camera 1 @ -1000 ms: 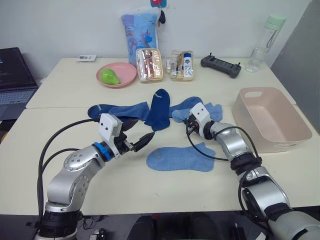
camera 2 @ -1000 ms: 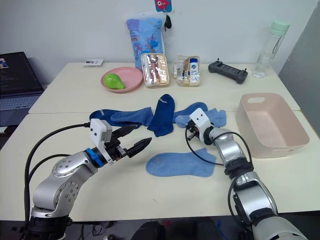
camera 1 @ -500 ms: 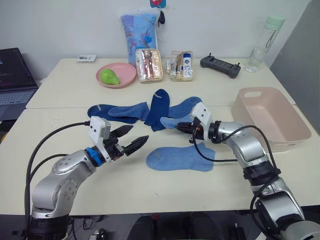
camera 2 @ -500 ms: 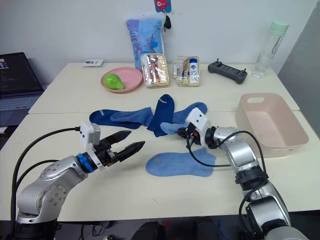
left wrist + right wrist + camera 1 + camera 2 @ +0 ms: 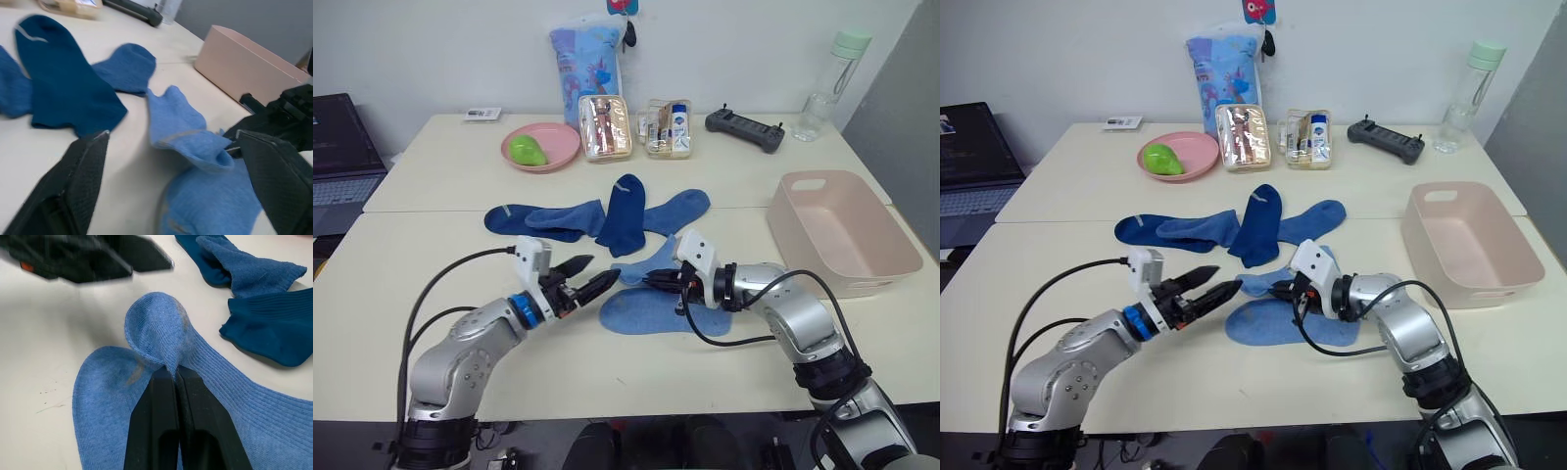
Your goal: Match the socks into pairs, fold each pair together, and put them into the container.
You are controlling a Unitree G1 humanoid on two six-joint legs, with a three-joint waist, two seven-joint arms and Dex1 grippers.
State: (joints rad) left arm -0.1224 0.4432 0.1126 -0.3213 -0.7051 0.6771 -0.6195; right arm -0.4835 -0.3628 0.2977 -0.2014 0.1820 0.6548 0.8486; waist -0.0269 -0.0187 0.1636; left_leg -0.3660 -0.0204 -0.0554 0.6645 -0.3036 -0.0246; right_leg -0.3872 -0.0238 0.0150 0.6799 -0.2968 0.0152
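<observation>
The light blue sock (image 5: 646, 271) was pinched between the pressed-together fingers of the right gripper (image 5: 658, 282) and had been carried from beside the sock pile to just above the second light blue sock (image 5: 651, 311), which lay flat on the near table (image 5: 431, 245) as before. The left gripper (image 5: 592, 281) — fingers spread, empty — had barely moved, its tips now just beside the held sock. The darker socks (image 5: 607, 215) behind were left unmoved, and the pink container (image 5: 842, 235) stood well apart — on the right.
</observation>
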